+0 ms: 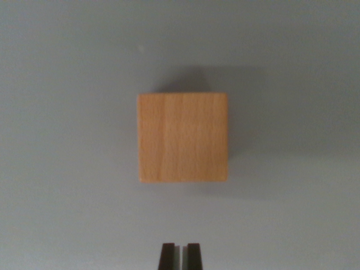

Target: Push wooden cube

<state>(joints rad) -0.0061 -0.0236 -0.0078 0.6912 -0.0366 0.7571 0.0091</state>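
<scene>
At the bottom edge of the wrist view, the gripper [180, 256] is seen as two dark fingertips [167, 256] set side by side, with only a thin pale slit left between them; they are drawn almost together and nothing is pinched or touched by them. Beyond the tips, a strip of bare grey surface [67, 214] is shown, so the gripper is kept apart from the block. Further on, near the middle of the view, the wooden cube [183, 138] is found resting flat on that surface, its light grain running vertically. A soft shadow is cast beyond its far edge and toward the wrist view's right.
</scene>
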